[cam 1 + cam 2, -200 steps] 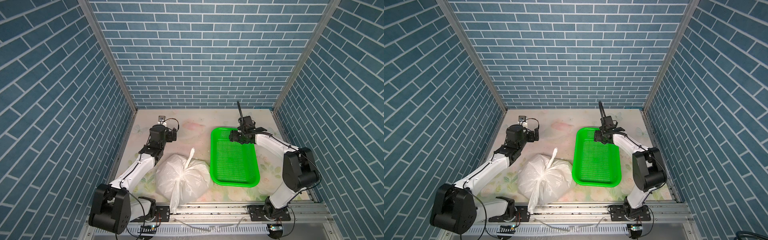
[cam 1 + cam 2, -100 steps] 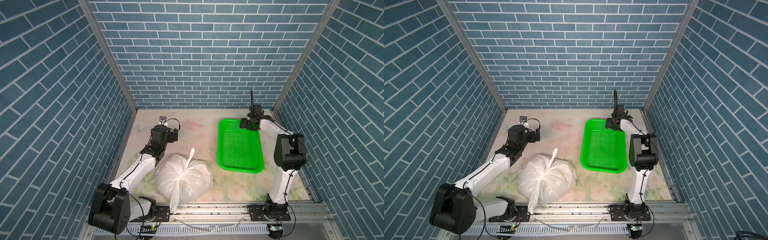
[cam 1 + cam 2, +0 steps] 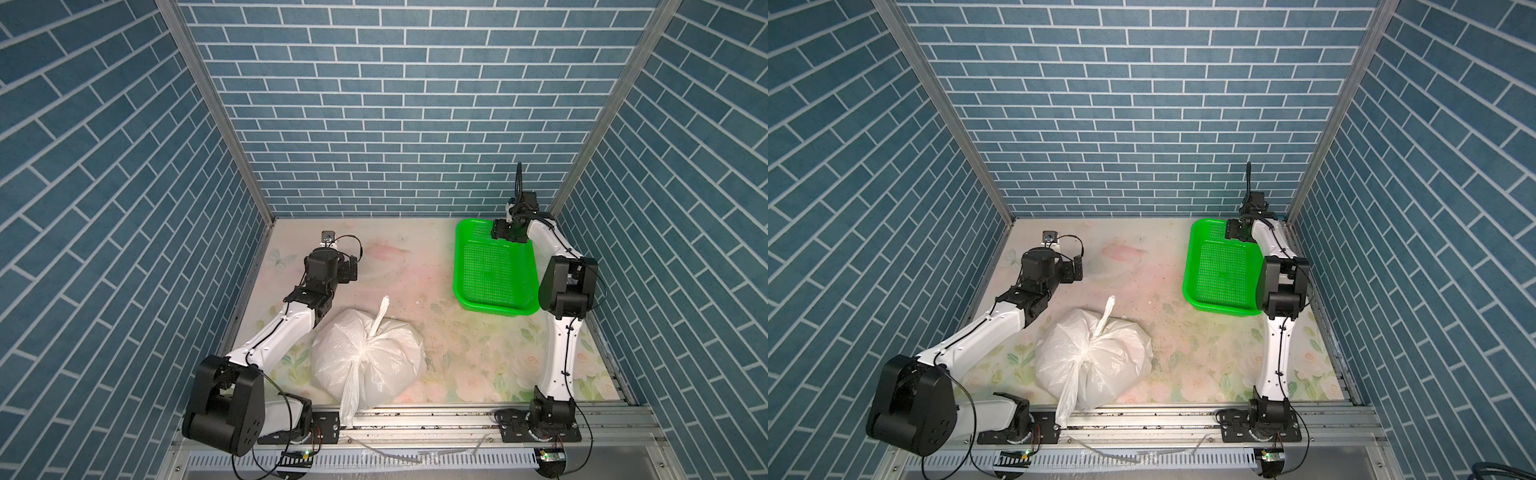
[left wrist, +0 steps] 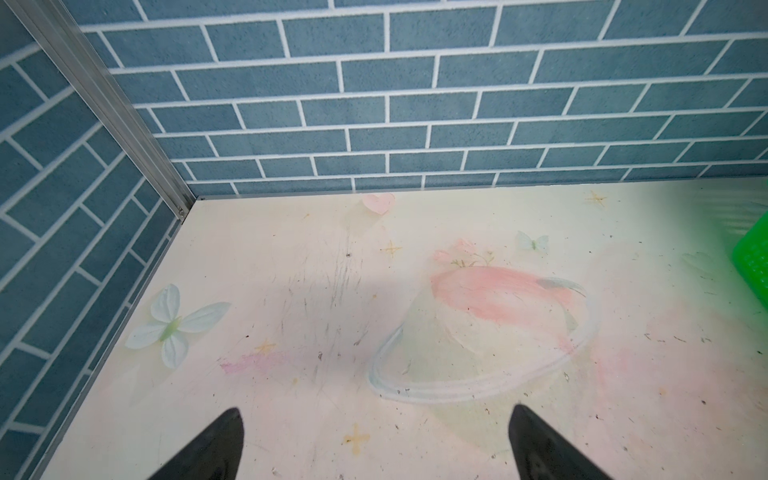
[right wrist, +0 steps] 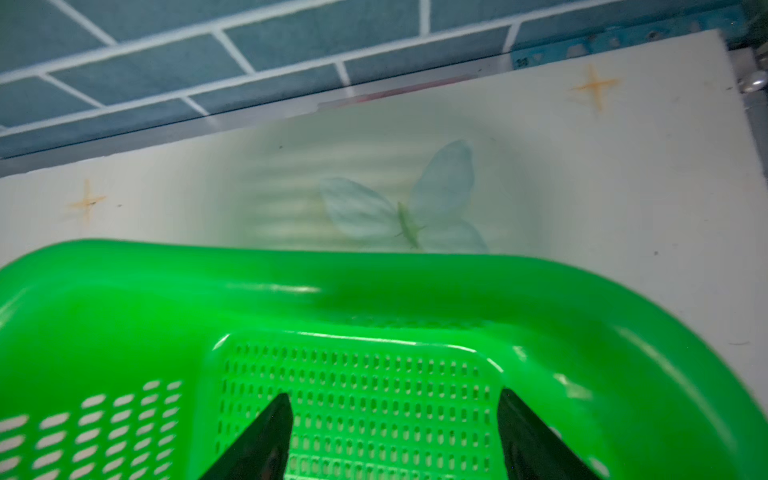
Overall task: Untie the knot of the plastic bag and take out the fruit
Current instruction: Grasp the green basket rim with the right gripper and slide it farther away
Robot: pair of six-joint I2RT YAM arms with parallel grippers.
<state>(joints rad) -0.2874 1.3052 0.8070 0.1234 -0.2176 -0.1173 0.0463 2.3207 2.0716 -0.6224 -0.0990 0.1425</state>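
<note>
The white plastic bag (image 3: pixel 386 365) (image 3: pixel 1121 357) lies full and closed near the table's front, left of centre. Its knot (image 3: pixel 371 336) (image 3: pixel 1097 336) sits on top, with one strip pointing back and a longer one trailing over the front rail. The fruit is hidden inside the bag. My left gripper (image 3: pixel 353 270) (image 3: pixel 1077 268) (image 4: pixel 376 411) hangs open over bare table, behind the bag and apart from it. My right gripper (image 3: pixel 498 230) (image 3: pixel 1231 228) (image 5: pixel 392 395) is open over the far end of the green basket, nothing between its fingers.
The green perforated basket (image 3: pixel 494 270) (image 3: pixel 1221 270) (image 5: pixel 374 282) stands empty at the back right, close to the right wall; its corner shows in the left wrist view (image 4: pixel 752 257). Blue brick walls enclose three sides. A metal rail (image 3: pixel 415 419) runs along the front.
The green basket has slid right and back toward the rear right corner along with my right gripper, and the right arm has stretched out toward the back by the right wall. Left arm and bag are unmoved.
</note>
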